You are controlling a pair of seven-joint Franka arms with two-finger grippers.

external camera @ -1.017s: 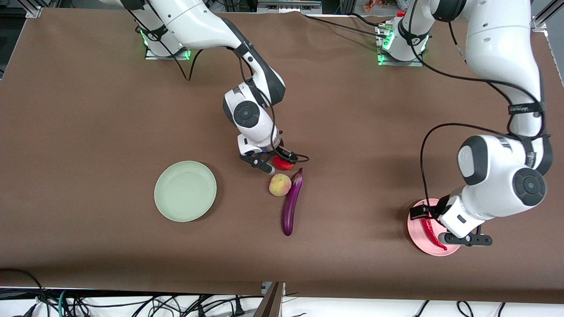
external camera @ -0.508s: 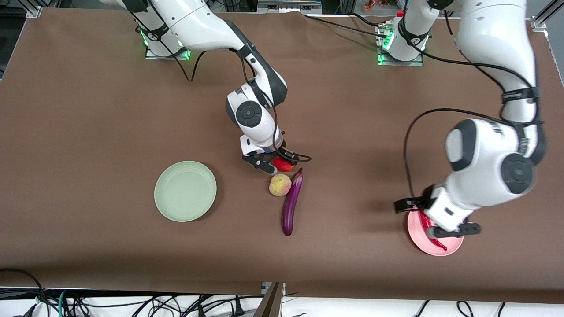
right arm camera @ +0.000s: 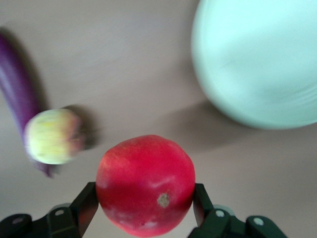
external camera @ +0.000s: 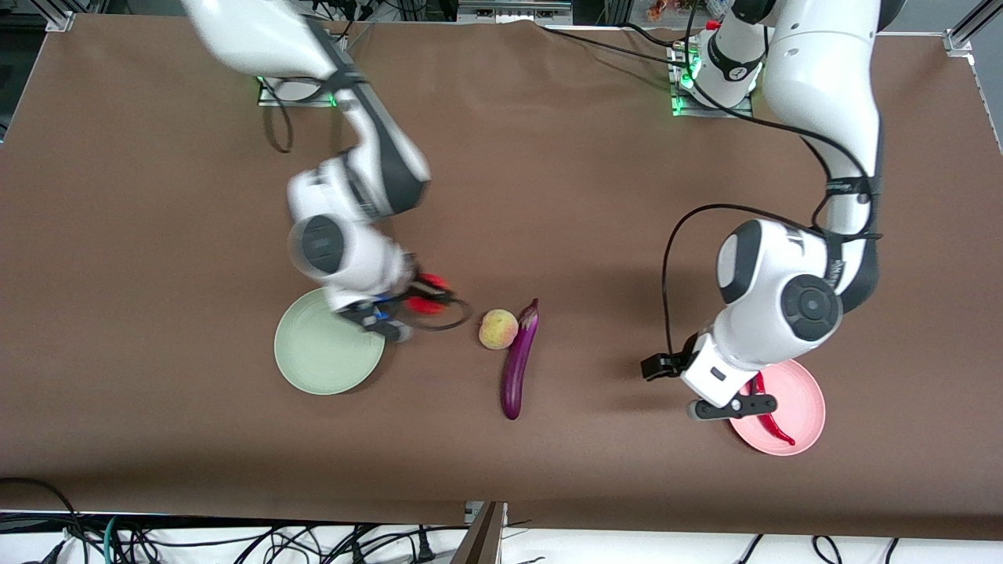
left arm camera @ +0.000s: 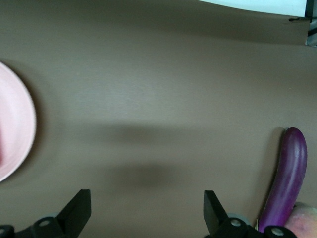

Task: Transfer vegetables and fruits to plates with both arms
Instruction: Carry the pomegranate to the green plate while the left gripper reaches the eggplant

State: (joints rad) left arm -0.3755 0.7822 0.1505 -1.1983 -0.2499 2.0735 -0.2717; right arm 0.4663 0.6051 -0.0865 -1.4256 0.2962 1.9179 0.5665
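Red and round, the apple (right arm camera: 145, 184) sits clamped between the right gripper (external camera: 400, 313) fingers, up in the air by the rim of the mint green plate (external camera: 313, 360); motion blurs that arm. On the brown table, the peach (external camera: 498, 328) touches the purple eggplant (external camera: 518, 363). The left gripper (external camera: 725, 407) hangs spread and empty over the pink plate (external camera: 803, 407) edge, partly hiding the red chili pepper (external camera: 772, 423) lying there.
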